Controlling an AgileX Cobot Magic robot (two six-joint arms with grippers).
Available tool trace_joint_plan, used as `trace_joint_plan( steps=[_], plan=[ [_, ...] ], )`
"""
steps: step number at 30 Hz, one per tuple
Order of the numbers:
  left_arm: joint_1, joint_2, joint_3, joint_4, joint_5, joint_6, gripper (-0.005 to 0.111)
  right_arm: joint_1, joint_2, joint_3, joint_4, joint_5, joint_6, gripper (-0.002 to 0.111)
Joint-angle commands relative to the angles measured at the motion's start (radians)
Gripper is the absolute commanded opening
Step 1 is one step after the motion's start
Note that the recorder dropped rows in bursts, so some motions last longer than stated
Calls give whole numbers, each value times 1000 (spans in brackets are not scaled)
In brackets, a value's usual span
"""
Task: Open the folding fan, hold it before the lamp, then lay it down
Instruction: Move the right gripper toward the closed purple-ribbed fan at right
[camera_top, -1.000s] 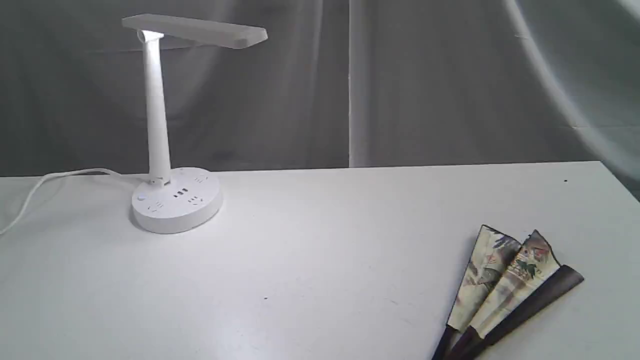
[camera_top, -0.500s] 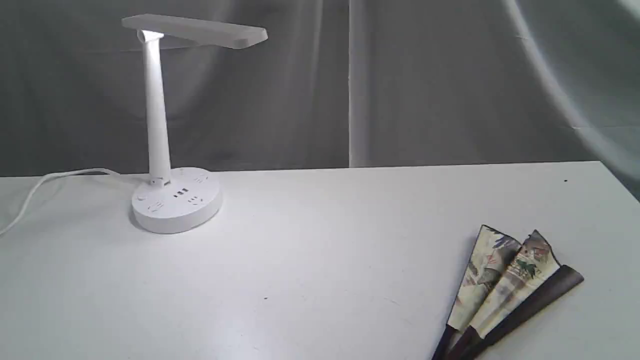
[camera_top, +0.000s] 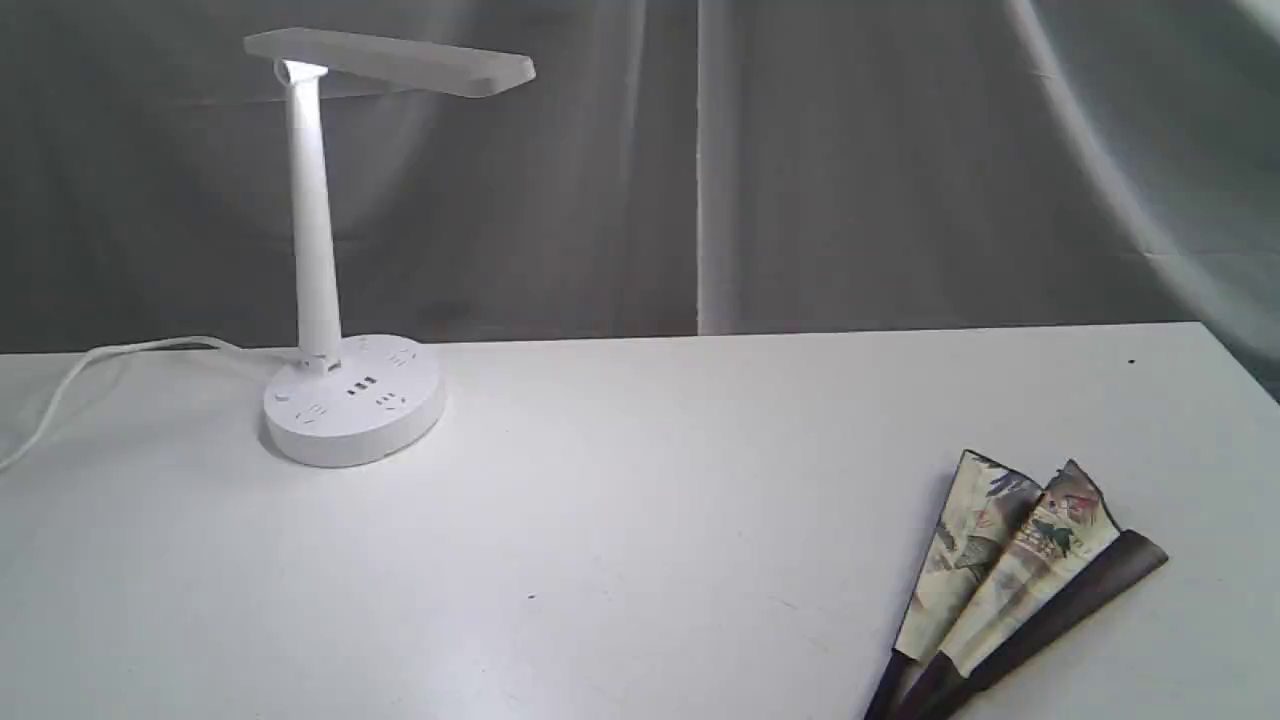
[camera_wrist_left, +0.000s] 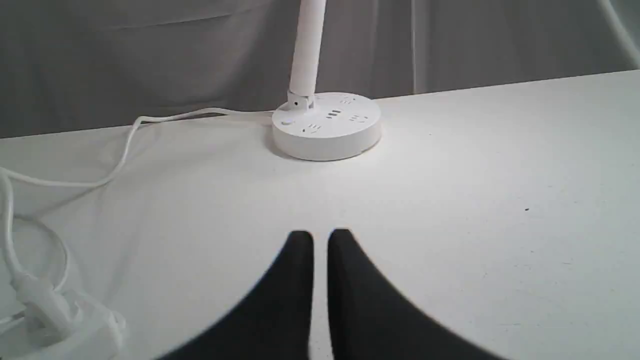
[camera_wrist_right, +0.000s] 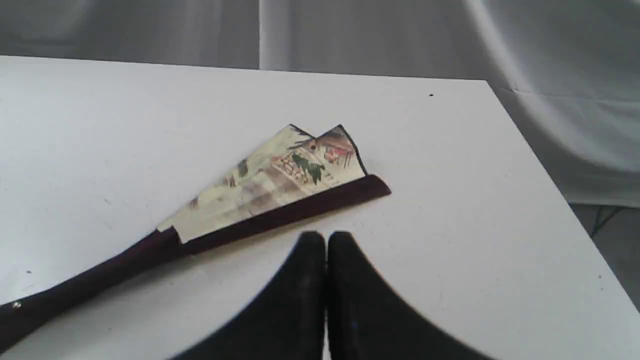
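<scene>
The folding fan (camera_top: 1010, 570) lies flat at the table's front right, spread only a couple of pleats, its dark ribs pointing toward the front edge. In the right wrist view the fan (camera_wrist_right: 270, 182) rests just beyond my right gripper (camera_wrist_right: 326, 239), whose black fingers are shut and hold nothing. The white lamp (camera_top: 320, 250) stands at the back left with its flat head raised. In the left wrist view the lamp's round base (camera_wrist_left: 327, 125) is some way ahead of my left gripper (camera_wrist_left: 320, 237), also shut and empty. Neither gripper shows in the exterior view.
The lamp's white cord (camera_wrist_left: 125, 150) trails off from the base and loops near a white plug block (camera_wrist_left: 60, 320). The white table (camera_top: 640, 520) ends at its right edge (camera_wrist_right: 540, 160), close to the fan. Grey curtains hang behind.
</scene>
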Motion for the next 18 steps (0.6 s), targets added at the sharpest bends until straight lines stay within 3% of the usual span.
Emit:
trace_joint_plan(
  steps=[1, 9, 14, 18],
  plan=[
    [4, -4, 4, -3, -8, -6, 5, -1, -3, 4, -2, -90, 0, 0],
    [4, -4, 4, -3, -8, -6, 5, -1, -3, 4, 49, -284, 4, 0],
    [4, -4, 4, -3, -8, -6, 5, -1, -3, 4, 374, -329, 116, 0],
    [4, -4, 4, -3, -8, -6, 5, -1, -3, 4, 398, -369, 91, 0]
  ],
)
